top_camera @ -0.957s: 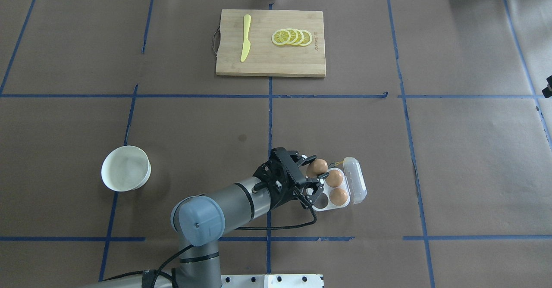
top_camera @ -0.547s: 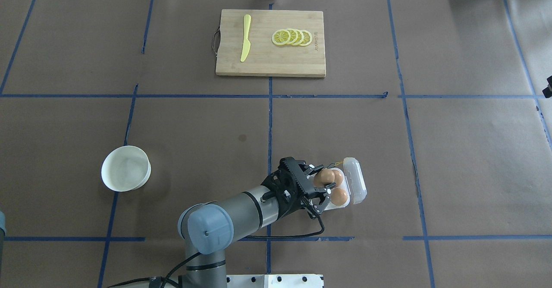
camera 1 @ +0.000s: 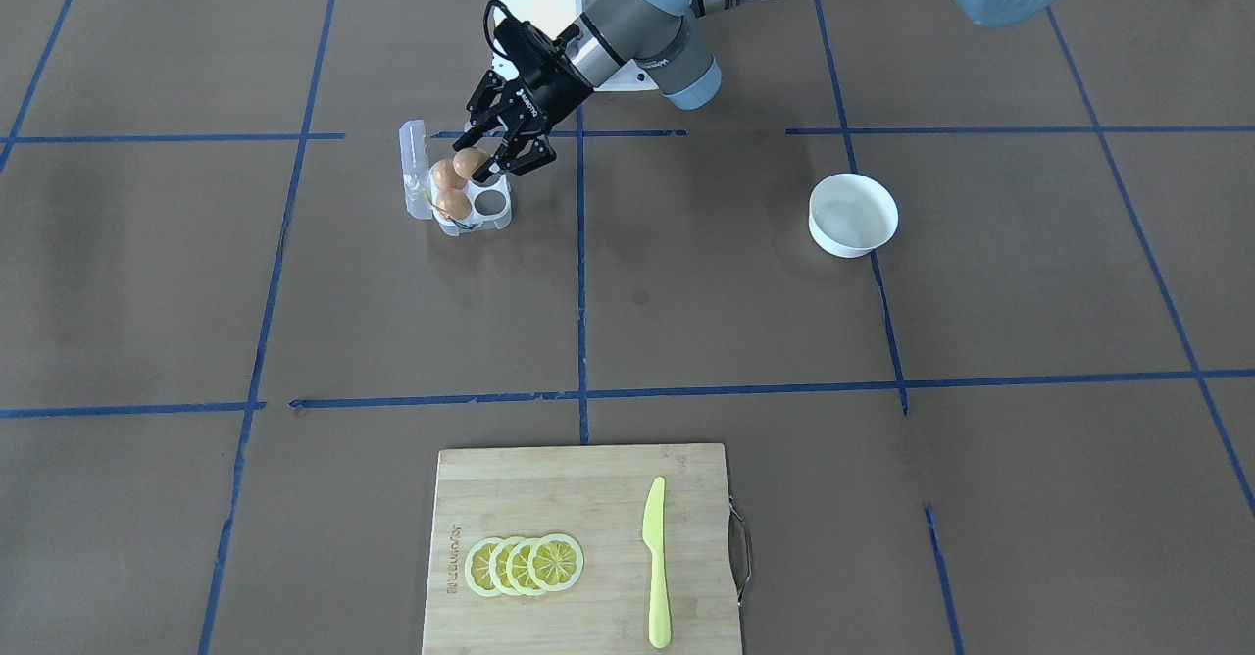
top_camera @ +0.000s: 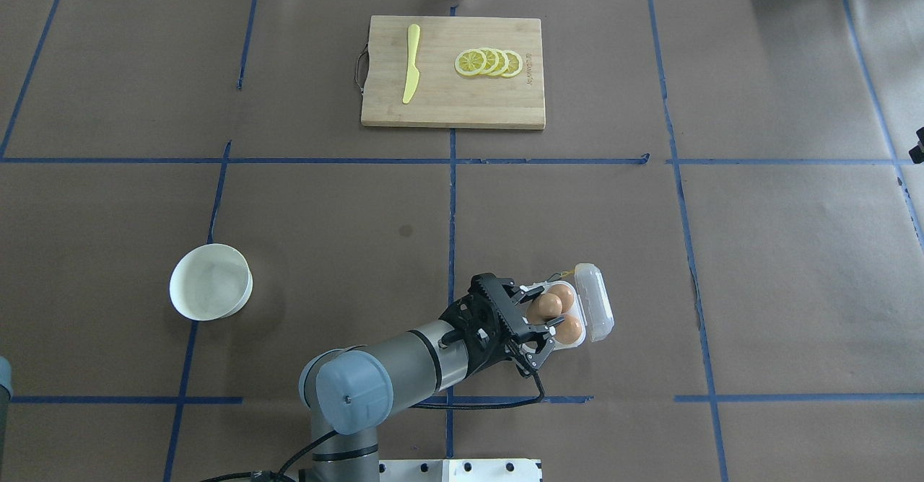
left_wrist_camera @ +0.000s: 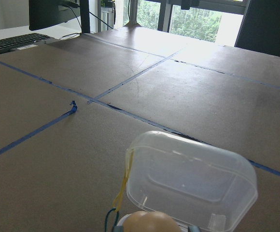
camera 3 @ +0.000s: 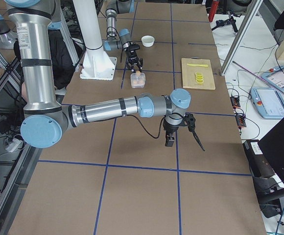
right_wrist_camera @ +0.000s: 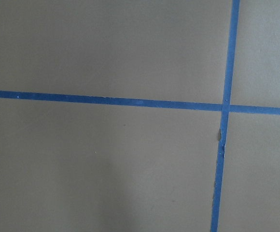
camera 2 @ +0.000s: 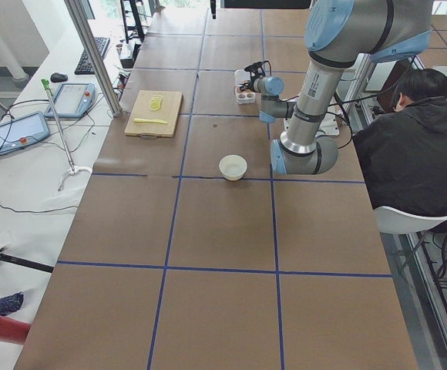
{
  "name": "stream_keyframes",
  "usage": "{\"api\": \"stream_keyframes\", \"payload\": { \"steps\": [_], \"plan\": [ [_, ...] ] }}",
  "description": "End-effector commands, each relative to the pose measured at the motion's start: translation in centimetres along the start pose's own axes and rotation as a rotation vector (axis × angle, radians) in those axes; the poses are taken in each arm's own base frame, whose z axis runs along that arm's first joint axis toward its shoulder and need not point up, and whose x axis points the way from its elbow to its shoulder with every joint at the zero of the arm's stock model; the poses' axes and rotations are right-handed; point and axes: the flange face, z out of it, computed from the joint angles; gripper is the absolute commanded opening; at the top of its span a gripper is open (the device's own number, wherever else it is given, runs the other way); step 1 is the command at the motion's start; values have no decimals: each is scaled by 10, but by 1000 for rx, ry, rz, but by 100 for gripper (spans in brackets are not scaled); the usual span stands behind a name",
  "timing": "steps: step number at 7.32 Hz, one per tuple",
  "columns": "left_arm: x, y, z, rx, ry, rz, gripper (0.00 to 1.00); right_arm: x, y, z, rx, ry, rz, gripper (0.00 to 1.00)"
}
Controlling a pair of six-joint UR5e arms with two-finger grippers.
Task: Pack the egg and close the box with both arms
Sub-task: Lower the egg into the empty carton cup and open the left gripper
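Note:
My left gripper [top_camera: 541, 317] [camera 1: 493, 158] is shut on an orange-brown egg [top_camera: 546, 306] [camera 1: 471, 162] and holds it over the near-left cell of the clear egg box [top_camera: 596, 301] [camera 1: 414, 167]. Two more eggs [top_camera: 570, 329] [camera 1: 453, 204] sit in the cells beside the lid, which stands open. The cell [camera 1: 490, 204] next to the held egg is empty. The left wrist view shows the egg's top [left_wrist_camera: 147, 223] and the open lid [left_wrist_camera: 188, 183]. My right gripper [camera 3: 183, 129] hovers over bare table far to the right. I cannot tell whether it is open or shut.
A white bowl [top_camera: 211, 291] [camera 1: 852, 214] stands left of the left arm. A wooden cutting board [top_camera: 452, 103] with a yellow knife [top_camera: 411, 63] and lemon slices [top_camera: 489, 63] lies at the far middle. A seated person [camera 2: 416, 146] is behind the robot.
My left gripper carried the egg to the right and toward the robot, from beside the box's far-left corner to over its near-left cell. The bowl and board did not move.

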Motion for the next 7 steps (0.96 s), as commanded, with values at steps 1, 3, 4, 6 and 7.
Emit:
{"api": "stream_keyframes", "payload": {
  "steps": [1,3,4,6,7],
  "plan": [
    [1,0,-1,2,3,-3,99,-1,-1,0,1,-1,-1,100],
    [5,2,-2,0,8,-2,100,0,0,0,0,1,1,100],
    [4,1,-2,1,7,-4,100,0,-1,0,0,1,0,100],
    [-11,-16,-4,18,4,2,100,-1,-1,-1,2,0,-1,100],
    [-56,-37,-7,-8,48,15,100,-5,-4,-4,9,-2,-7,100]
  ]
}}
